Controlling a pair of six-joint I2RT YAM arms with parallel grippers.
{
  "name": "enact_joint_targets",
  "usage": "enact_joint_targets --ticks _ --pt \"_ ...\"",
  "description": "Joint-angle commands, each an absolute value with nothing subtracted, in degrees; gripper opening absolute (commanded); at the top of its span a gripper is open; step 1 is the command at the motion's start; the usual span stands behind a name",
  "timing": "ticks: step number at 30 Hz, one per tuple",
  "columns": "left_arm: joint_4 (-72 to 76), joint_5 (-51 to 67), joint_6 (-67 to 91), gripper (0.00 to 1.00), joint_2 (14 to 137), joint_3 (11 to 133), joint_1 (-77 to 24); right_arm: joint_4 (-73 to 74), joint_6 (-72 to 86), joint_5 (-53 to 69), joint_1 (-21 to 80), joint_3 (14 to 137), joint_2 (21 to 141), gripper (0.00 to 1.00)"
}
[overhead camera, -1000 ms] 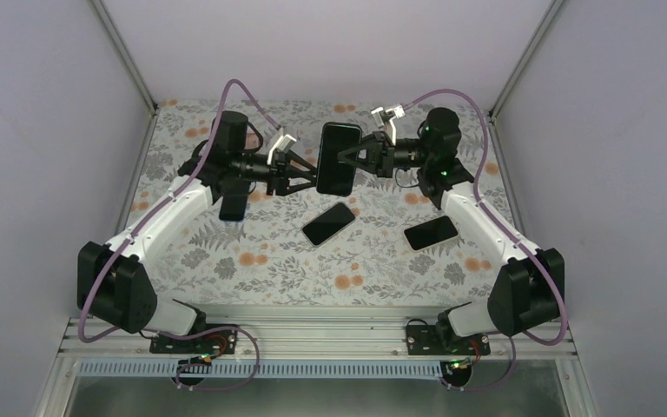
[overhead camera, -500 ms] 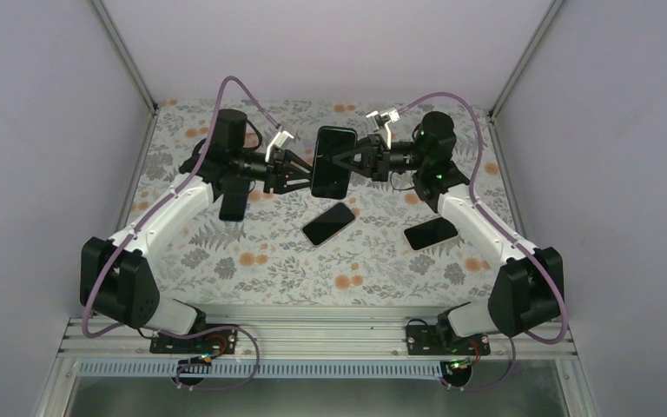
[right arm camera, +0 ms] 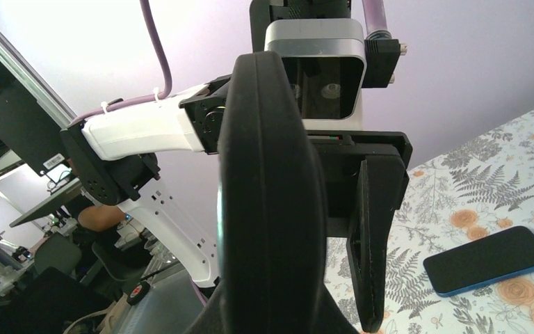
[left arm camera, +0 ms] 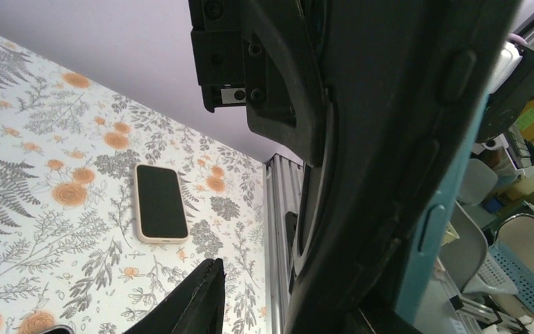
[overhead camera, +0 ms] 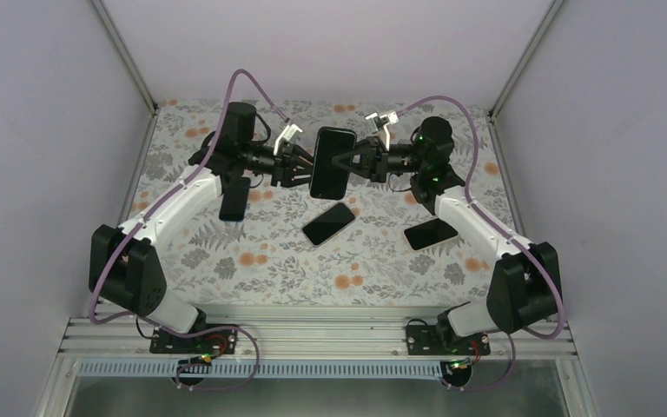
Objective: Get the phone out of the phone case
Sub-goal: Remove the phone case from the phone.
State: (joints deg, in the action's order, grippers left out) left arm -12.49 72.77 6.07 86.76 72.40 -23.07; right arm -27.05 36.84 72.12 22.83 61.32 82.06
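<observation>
The table (overhead camera: 252,261), covered in a flower print, bears everything. The left arm (overhead camera: 174,204) reaches over the table's far left part and the right arm (overhead camera: 478,221) over its far right part. Their wrists face each other above the table's far middle.

There the phone (overhead camera: 332,165) hangs in the air, clear of the table, standing on end with its dark face toward the top camera. It sits in its black case (right arm camera: 264,209), which has come partly off.

The right pincer (overhead camera: 347,162) is clamped together on the phone's right edge. The left pincer (overhead camera: 306,165) stands at the phone's left edge with its fingers (left arm camera: 201,303) part-way apart. They do not yet grip the phone.

Three spare phones lie flat on the table: one (overhead camera: 328,223) near its middle, one (overhead camera: 431,233) right of the middle, and a dark one (overhead camera: 233,201) on the left part, partly under the left arm.
</observation>
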Motion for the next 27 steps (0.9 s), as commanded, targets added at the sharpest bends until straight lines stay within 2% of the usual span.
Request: enact_joint_targets --ticks 1,8,11,15,18,20,24,27 --pt "-1.40 69.15 10.28 0.34 87.72 77.40 -27.77 -27.21 40.59 80.76 30.41 58.49 85.33 0.04" --pt "-0.56 69.81 12.01 0.25 87.06 74.96 -27.63 -25.70 40.24 80.39 29.76 60.52 86.41 0.04" --pt "4.85 70.77 17.52 0.15 86.45 71.28 -25.61 -21.82 38.37 78.91 28.51 62.06 86.00 0.05" --pt "9.05 71.25 22.15 0.03 86.21 67.88 -23.13 -18.69 37.54 76.71 26.69 63.17 85.20 0.11" --pt "11.19 71.37 24.64 0.02 86.42 66.36 -22.32 -16.16 36.69 75.08 25.17 64.40 84.79 0.26" --pt "13.65 71.38 27.53 0.02 86.80 65.16 -21.56 -14.43 35.56 74.08 23.69 65.52 84.29 0.44" --pt "16.69 71.34 32.78 0.02 88.21 64.32 -20.18 -12.48 34.00 72.15 21.59 66.05 82.73 0.66" --pt "19.11 71.46 35.52 0.02 89.24 63.75 -19.76 -11.33 33.11 70.65 21.06 65.24 81.72 0.74"
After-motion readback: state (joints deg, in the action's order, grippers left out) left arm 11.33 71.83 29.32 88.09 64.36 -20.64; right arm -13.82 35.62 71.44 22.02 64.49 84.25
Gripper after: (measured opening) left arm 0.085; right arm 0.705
